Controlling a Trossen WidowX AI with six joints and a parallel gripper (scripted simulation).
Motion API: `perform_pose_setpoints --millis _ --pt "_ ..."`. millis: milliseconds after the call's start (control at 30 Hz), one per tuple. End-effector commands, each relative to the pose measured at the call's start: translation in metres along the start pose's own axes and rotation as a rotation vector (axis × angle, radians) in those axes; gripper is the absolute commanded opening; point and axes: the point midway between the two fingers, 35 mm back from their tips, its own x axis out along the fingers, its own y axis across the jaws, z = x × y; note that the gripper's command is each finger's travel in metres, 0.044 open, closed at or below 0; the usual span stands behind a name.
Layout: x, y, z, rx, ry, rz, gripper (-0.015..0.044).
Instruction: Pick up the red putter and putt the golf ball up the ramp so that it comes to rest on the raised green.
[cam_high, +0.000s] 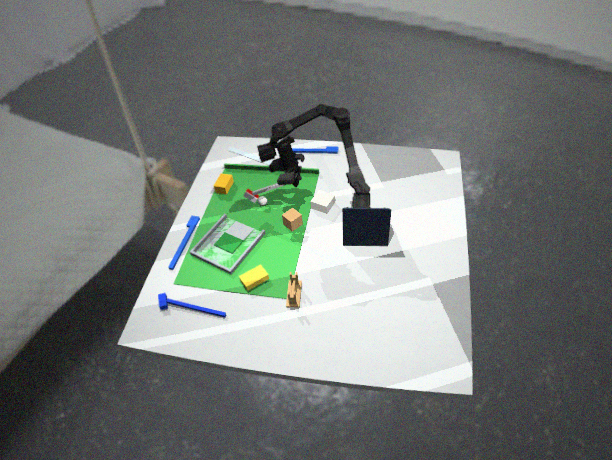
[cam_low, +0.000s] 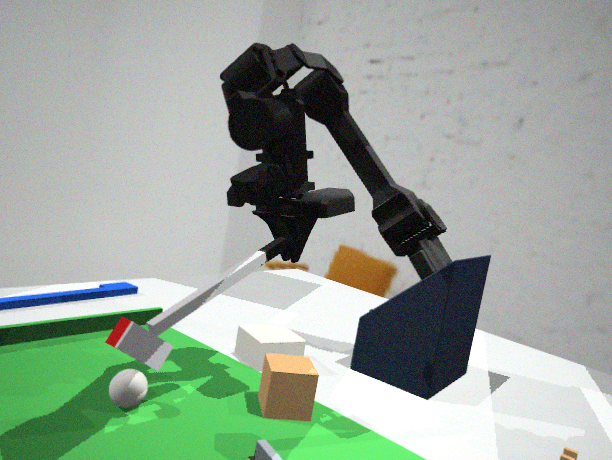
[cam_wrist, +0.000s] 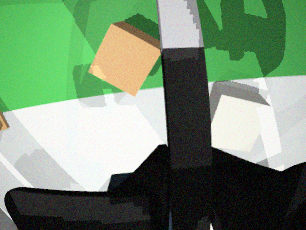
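- The jaws (cam_low: 286, 250) are clamped tight on the top end of the red putter (cam_low: 197, 299).
- The putter slants down from the jaws to its grey head with a red tip (cam_low: 119, 332).
- The putter head hangs just above the green mat (cam_high: 280, 250) and does not touch it.
- The golf ball (cam_low: 128, 388) sits on the green mat, just under and in front of the putter head, with a small gap between them.
- A tan cube (cam_low: 288, 386) stands on the green mat near the ball, on the side toward the arm's dark blue base (cam_low: 422, 330).
- A white block (cam_low: 269, 341) lies just behind the tan cube, off the mat on the white surface (cam_high: 375, 325).
- The ramp with the raised green (cam_high: 229, 241) sits on the mat, well apart from the ball.
- Two yellow blocks lie on the mat, one (cam_high: 223, 183) near the ball and one (cam_high: 254, 277) past the ramp.
- Blue sticks (cam_high: 184, 241) lie on the white surface around the mat.
- A small wooden toy (cam_high: 294, 290) stands at the mat's edge, far from the ball.
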Motion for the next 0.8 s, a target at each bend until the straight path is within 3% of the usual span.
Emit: perform_pose_setpoints --millis 0,267,767 --pt "-0.010 -0.030 -0.007 0.178 0.010 -0.017 0.0000" --pt "-0.014 -0.049 -0.014 0.289 0.023 -0.029 0.0000" --pt "0.025 -0.053 -0.005 0.290 0.022 -0.030 0.0000"
